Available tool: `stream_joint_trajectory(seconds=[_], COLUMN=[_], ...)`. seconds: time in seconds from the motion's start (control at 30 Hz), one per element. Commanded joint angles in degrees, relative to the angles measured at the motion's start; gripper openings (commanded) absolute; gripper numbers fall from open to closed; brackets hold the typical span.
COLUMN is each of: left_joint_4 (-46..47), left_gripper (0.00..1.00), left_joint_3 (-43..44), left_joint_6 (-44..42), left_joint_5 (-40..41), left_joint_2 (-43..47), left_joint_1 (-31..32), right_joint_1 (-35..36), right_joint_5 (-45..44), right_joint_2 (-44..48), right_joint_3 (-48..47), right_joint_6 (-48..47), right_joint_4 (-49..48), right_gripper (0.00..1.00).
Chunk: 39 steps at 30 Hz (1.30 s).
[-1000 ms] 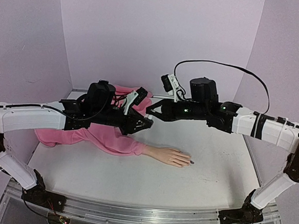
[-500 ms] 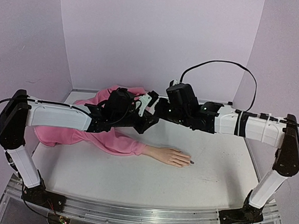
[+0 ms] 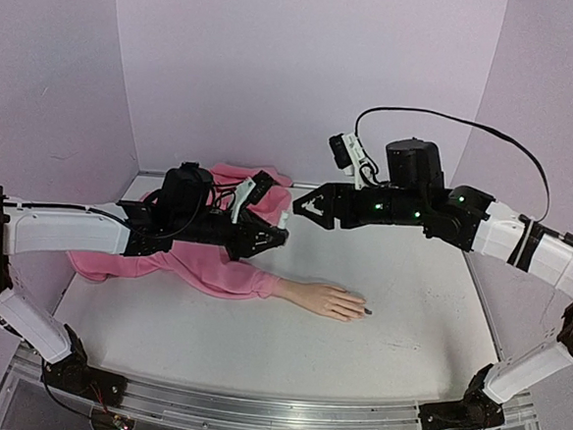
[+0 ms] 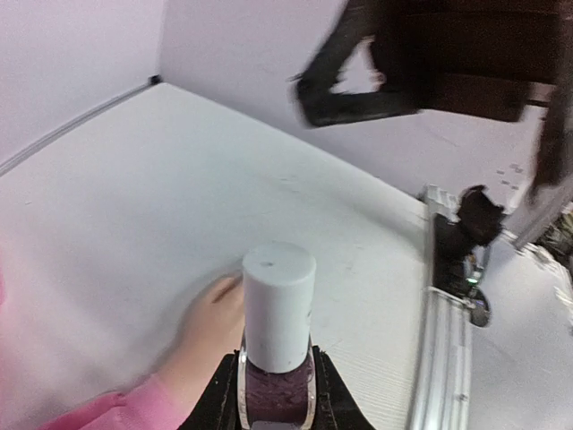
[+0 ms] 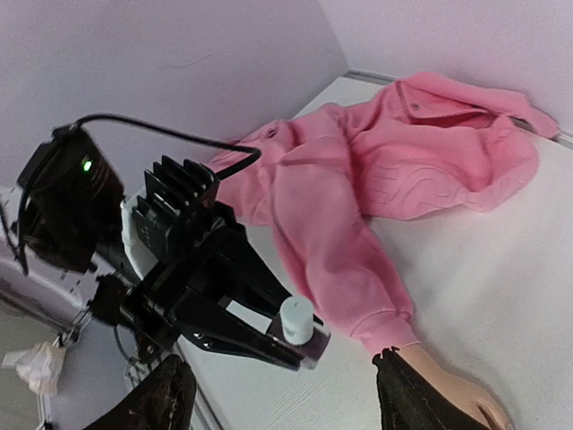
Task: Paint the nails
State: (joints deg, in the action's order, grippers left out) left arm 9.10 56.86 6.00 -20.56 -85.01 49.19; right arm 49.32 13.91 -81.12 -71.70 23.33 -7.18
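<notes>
My left gripper (image 3: 279,237) is shut on a small polish bottle (image 4: 276,392) of dark purple lacquer; its white cap (image 4: 278,307) is on and points toward the right arm. My right gripper (image 3: 307,208) hovers just right of the cap, open and holding nothing; its fingers (image 5: 421,399) frame the bottle (image 5: 303,333) from a distance. Below, the mannequin hand (image 3: 326,299) lies flat on the table, coming out of a pink sleeve (image 3: 226,271). One of the nails (image 3: 366,311) looks dark; the others are too small to judge.
The rest of the pink sweater (image 3: 116,260) is bunched at the back left under the left arm. Lilac walls (image 3: 307,69) close in the back and both sides. A metal rail (image 3: 253,414) runs along the table's near edge.
The right gripper, shut and close to the bottle's cap half a second ago, has opened wide and drawn back to the right. The left arm swung back to the left, still holding the bottle.
</notes>
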Motion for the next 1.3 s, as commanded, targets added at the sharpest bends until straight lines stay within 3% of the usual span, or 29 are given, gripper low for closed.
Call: stream_joint_trajectory(seconds=[0.0, 0.13, 0.3, 0.5, 0.63, 0.83, 0.9, 1.07, 1.13, 1.2, 1.27], left_joint_4=[1.9, 1.9, 2.0, 2.0, 2.0, 2.0, 2.0, 1.9, 1.8, 2.0, 2.1], left_gripper=[0.00, 0.00, 0.00, 0.00, 0.00, 0.00, 0.00, 0.00, 0.00, 0.00, 0.00], left_joint_3=[1.7, 2.5, 1.9, 1.6, 1.6, 1.4, 1.1, 2.8, 5.6, 9.0, 12.2], left_joint_6=[3.3, 6.0, 6.3, 6.2, 6.0, 5.4, 4.5, 3.3, 2.7, 1.7, 2.1], left_joint_5=[-26.4, -33.7, -33.8, -33.2, -32.7, -22.1, -13.7, 13.3, 23.1, 27.2, 30.4], left_joint_2=[4.0, 4.5, 6.0, 7.2, 7.3, 7.8, 7.9, 6.3, 3.3, -1.1, -4.8], left_joint_1=[0.1, 0.3, 0.5, 0.5, 0.5, 0.5, 0.5, 0.5, 0.4, 0.5, 0.6], right_joint_1=[-1.1, -1.1, -1.1, -1.1, -1.1, -1.1, -1.1, -0.9, 0.8, 3.9, 7.1], right_joint_5=[24.1, 32.8, 36.8, 37.3, 37.5, 36.7, 34.8, 19.4, 3.4, -26.9, -35.4], right_joint_2=[-0.2, -1.8, -4.3, -5.4, -5.3, -5.4, -5.4, -6.1, -7.4, -9.8, -12.0], right_joint_3=[0.6, 0.3, -0.2, 0.6, 1.1, 2.1, 3.0, 5.1, 3.3, -1.9, -3.6], right_joint_6=[-7.7, -6.9, -3.6, -2.4, -1.7, -1.6, -1.5, 1.4, 3.6, 13.4, 20.0], right_joint_4=[-2.0, -6.8, -11.7, -13.1, -14.2, -14.4, -14.4, -13.1, -7.6, 5.1, 9.2], right_gripper=[0.70, 0.63, 0.50, 0.43, 0.30, 0.00, 0.00, 0.00, 0.00, 0.00, 0.00])
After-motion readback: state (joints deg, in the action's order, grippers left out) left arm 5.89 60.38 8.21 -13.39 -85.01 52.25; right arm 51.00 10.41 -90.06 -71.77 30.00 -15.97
